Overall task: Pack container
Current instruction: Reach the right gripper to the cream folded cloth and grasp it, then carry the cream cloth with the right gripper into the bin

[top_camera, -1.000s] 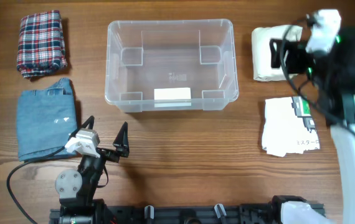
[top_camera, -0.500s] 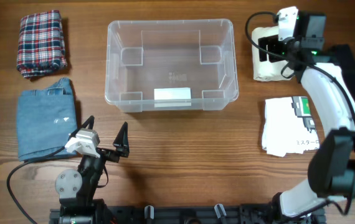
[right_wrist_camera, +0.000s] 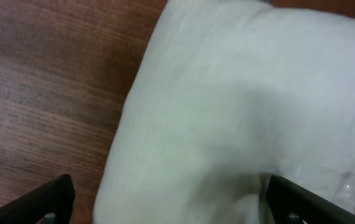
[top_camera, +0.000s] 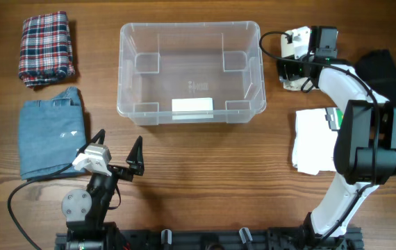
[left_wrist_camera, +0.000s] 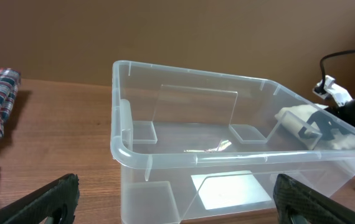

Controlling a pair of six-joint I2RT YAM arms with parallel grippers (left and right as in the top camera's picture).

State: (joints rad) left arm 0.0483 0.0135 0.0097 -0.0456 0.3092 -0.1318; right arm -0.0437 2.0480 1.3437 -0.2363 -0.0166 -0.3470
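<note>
**Covered, cropped and unreadable**

From overhead, the right gripper and its arm cover most of the white folded cloth near the far right corner of the table. The arm also hides part of the white printed sheet, whose print is too small to read. So is the mark on the floor of the container. In the right wrist view the cloth is blurred and runs off three edges.

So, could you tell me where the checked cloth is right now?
The checked cloth lies folded at the overhead view's top left, left of the container, just above the folded denim.
</note>
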